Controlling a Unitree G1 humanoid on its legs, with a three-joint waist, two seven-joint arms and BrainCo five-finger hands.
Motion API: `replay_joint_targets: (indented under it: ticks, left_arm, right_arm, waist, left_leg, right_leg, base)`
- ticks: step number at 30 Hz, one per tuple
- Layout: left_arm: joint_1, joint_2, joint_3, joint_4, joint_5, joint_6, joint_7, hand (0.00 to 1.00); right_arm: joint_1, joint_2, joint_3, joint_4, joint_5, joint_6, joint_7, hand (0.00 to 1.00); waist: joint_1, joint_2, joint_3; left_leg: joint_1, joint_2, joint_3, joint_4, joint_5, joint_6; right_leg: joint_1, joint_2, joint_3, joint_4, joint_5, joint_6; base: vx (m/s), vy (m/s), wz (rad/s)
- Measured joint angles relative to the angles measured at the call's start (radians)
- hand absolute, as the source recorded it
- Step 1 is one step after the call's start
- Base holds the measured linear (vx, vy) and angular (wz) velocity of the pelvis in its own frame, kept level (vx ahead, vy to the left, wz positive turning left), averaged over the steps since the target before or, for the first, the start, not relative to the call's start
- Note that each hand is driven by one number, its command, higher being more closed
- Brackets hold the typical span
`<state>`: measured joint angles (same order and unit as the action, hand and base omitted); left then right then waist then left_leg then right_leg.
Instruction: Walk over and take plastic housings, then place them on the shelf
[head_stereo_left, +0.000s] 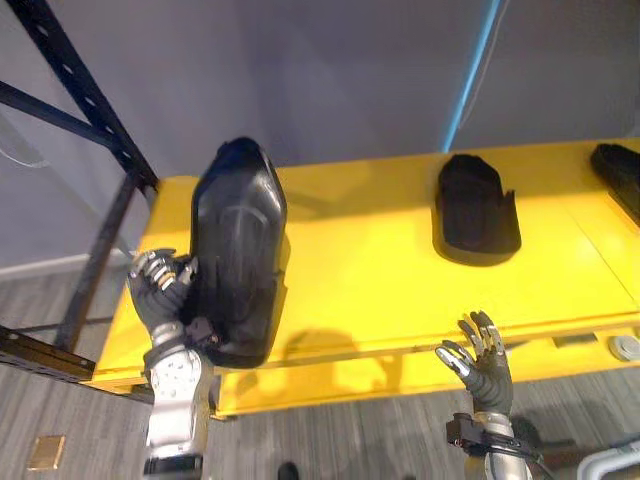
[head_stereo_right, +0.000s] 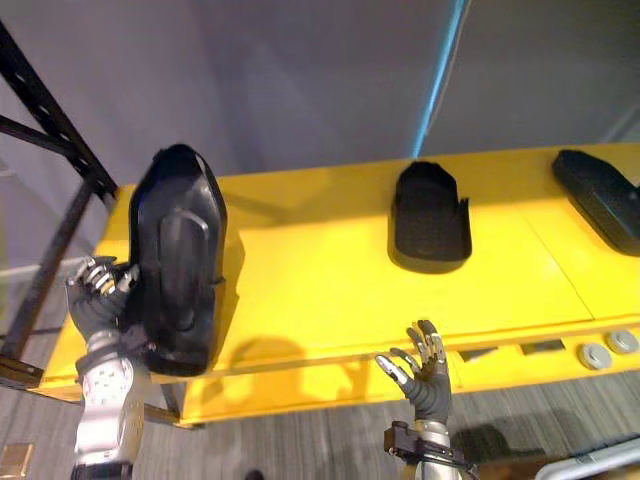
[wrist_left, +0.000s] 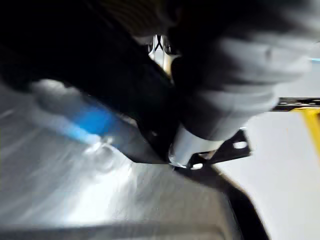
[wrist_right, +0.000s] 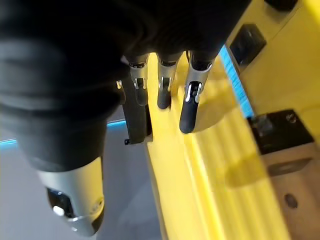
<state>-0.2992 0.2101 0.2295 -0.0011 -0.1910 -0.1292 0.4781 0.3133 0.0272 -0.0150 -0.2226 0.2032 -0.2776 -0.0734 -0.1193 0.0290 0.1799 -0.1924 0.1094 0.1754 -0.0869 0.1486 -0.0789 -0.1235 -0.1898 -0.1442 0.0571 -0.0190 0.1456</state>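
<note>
With the left hand (head_stereo_left: 160, 285), curling fingers round the lower left edge of a big black plastic housing (head_stereo_left: 240, 250) and holding it upright, rounded end up, raised over the left end of the yellow top (head_stereo_left: 370, 270). Gripping low and by the rim, probably on account of the housing being far too wide for wrapping, and standing it tall for clearing the surface. Hovering just right of the black rack post (head_stereo_left: 90, 110), so guessing at the yellow top being the target shelf, though not betting on it. Not getting much out of the left wrist view beyond dark plastic right up against the hand.

Moving right: seeing 1 more housing (head_stereo_left: 477, 210) lying flat about halfway along the yellow top, looking hollow side up, well apart from the held 1. Probably lying that way for stability, no rocking, already placed.

Nearer the front edge, finding the right hand (head_stereo_left: 483, 362) floating just off the yellow top's lip, fingers (wrist_right: 187, 107) loose and straight-ish, gripping nothing, touching no housing. Guessing at it idling as a spare, handy for steadying the tall housing in case of tipping.

Far right, spotting 1 further housing (head_stereo_left: 618, 175) lying at the end of the top, partly cut off.

Reckoning on the carry being the step in hand: 1 held, 2 already placed.
</note>
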Motion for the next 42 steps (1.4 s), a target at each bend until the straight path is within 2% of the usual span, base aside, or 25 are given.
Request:
replay_joint_targets:
  ticks: [1,6,9,11,14,15,19,23,25,29,30,33,34,38,40,42]
  left_arm:
    - [-0.041,0.020,0.015,0.028,-0.008,0.008,0.014,1.00]
    - [-0.200,0.125,0.034,0.165,-0.043,0.033,0.075,1.00]
    - [-0.321,0.231,0.039,0.246,-0.062,0.034,0.087,1.00]
    - [-0.398,0.287,0.012,0.340,-0.062,0.036,0.099,1.00]
    - [-0.477,0.323,-0.032,0.424,-0.066,0.047,0.106,1.00]
    - [-0.496,0.344,-0.053,0.452,-0.067,0.047,0.105,0.00]
    - [-0.543,0.379,-0.103,0.500,-0.105,0.055,0.071,0.00]
    - [-0.546,0.380,-0.149,0.491,-0.156,0.055,0.035,0.00]
    - [-0.517,0.371,-0.158,0.379,-0.202,0.052,0.034,0.00]
    - [-0.422,0.306,-0.154,0.089,-0.219,-0.005,0.038,0.00]
    - [-0.378,0.280,-0.147,-0.006,-0.216,-0.025,0.037,1.00]
    - [-0.289,0.235,-0.116,-0.169,-0.176,-0.059,0.033,1.00]
    - [-0.229,0.207,-0.099,-0.252,-0.138,-0.079,0.024,1.00]
    - [-0.051,0.141,-0.094,-0.398,-0.055,-0.118,-0.013,1.00]
    - [0.067,0.088,-0.124,-0.467,-0.039,-0.132,-0.042,1.00]
    - [0.200,0.026,-0.207,-0.512,-0.035,-0.134,-0.088,1.00]
  right_arm:
    - [-0.005,-0.004,0.010,-0.006,0.000,-0.008,0.000,0.00]
    - [-0.014,-0.031,0.031,-0.043,0.001,-0.046,-0.005,0.00]
    - [-0.044,-0.034,0.033,-0.046,0.004,-0.067,-0.010,0.00]
    - [-0.049,-0.055,0.055,-0.051,0.014,-0.082,-0.013,0.00]
    - [-0.049,-0.077,0.077,-0.056,0.025,-0.093,-0.015,0.00]
    - [-0.049,-0.079,0.086,-0.049,0.026,-0.092,-0.014,0.00]
    - [-0.051,-0.105,0.100,-0.042,0.025,-0.108,-0.008,0.00]
    - [-0.052,-0.107,0.110,-0.038,0.025,-0.108,-0.008,0.00]
    - [-0.050,-0.106,0.117,-0.027,0.024,-0.108,-0.004,0.00]
    - [-0.057,-0.106,0.116,0.001,0.013,-0.107,0.003,0.00]
    - [-0.060,-0.106,0.116,0.017,0.006,-0.105,0.007,0.00]
    - [-0.068,-0.106,0.109,0.048,-0.005,-0.096,0.016,0.00]
    - [-0.067,-0.099,0.092,0.060,-0.008,-0.090,0.024,0.00]
    - [-0.054,-0.087,0.054,0.092,-0.009,-0.066,0.039,0.00]
    - [-0.033,-0.085,0.053,0.094,-0.009,-0.048,0.046,0.00]
    - [-0.008,-0.073,0.052,0.099,-0.013,-0.039,0.053,0.00]
  waist:
    - [-0.009,0.001,0.019]
    - [-0.012,0.001,0.070]
    - [-0.013,-0.004,0.100]
    - [-0.015,-0.005,0.108]
    - [-0.018,-0.011,0.124]
    - [-0.017,-0.011,0.126]
    - [-0.013,-0.011,0.137]
    - [-0.013,-0.012,0.139]
    - [-0.014,-0.014,0.146]
    - [-0.013,-0.014,0.151]
    - [-0.013,-0.013,0.150]
    - [-0.013,-0.002,0.142]
    - [-0.013,0.012,0.129]
    - [-0.004,0.039,0.083]
    - [0.003,0.049,0.057]
    - [0.008,0.060,0.024]
  left_leg:
    - [-0.010,0.004,0.002,0.000,0.007,-0.002]
    - [-0.047,0.015,0.018,0.000,0.021,-0.004]
    - [-0.062,0.020,0.032,0.000,0.027,-0.007]
    - [-0.074,0.022,0.041,0.000,0.028,-0.008]
    - [-0.078,0.027,0.041,0.001,0.030,-0.011]
    - [-0.081,0.030,0.043,0.001,0.031,-0.012]
    - [-0.086,0.032,0.047,0.001,0.034,-0.014]
    - [-0.085,0.032,0.047,0.001,0.037,-0.015]
    - [-0.078,0.030,0.047,0.001,0.039,-0.014]
    - [-0.044,0.029,0.045,0.000,0.039,-0.013]
    - [-0.024,0.029,0.044,0.000,0.039,-0.014]
    - [0.008,0.029,0.037,-0.001,0.038,-0.014]
    - [0.015,0.029,0.030,-0.001,0.038,-0.014]
    - [0.034,0.028,0.007,-0.004,0.038,-0.014]
    - [0.041,0.028,-0.001,-0.004,0.037,-0.015]
    - [0.041,0.028,-0.012,-0.005,0.037,-0.015]
  right_leg:
    - [-0.012,0.004,0.003,0.002,0.003,-0.002]
    - [-0.072,0.016,0.028,0.017,0.009,-0.006]
    - [-0.106,0.020,0.049,0.033,0.008,-0.007]
    - [-0.127,0.021,0.059,0.040,0.008,-0.007]
    - [-0.132,0.025,0.061,0.043,0.008,-0.007]
    - [-0.140,0.028,0.067,0.048,0.008,-0.008]
    - [-0.160,0.029,0.077,0.070,0.003,-0.013]
    - [-0.163,0.029,0.078,0.079,0.001,-0.014]
    - [-0.162,0.029,0.077,0.086,0.001,-0.014]
    - [-0.128,0.028,0.075,0.087,-0.003,-0.014]
    - [-0.108,0.028,0.074,0.086,-0.006,-0.014]
    - [-0.063,0.028,0.064,0.071,-0.007,-0.013]
    - [-0.047,0.028,0.053,0.066,-0.007,-0.013]
    - [-0.005,0.027,0.026,0.054,-0.008,-0.013]
    - [0.014,0.028,0.017,0.042,-0.007,-0.012]
    - [0.022,0.028,0.003,0.038,-0.008,-0.012]
  base:
    - [-0.07,-0.027,-0.10]
    - [-0.03,-0.018,-0.13]
    - [-0.02,-0.013,-0.15]
    - [-0.02,-0.009,-0.15]
    - [-0.01,-0.007,-0.03]
    - [-0.01,-0.013,-0.08]
    - [-0.01,-0.007,-0.06]
    - [0.00,0.000,0.00]
    - [0.00,0.000,0.00]
    - [0.00,0.000,0.00]
    - [0.00,0.000,0.00]
    - [0.00,0.006,0.09]
    - [-0.01,0.017,0.17]
    - [-0.01,0.016,0.20]
    - [-0.03,0.010,0.14]
    - [-0.04,0.008,0.14]
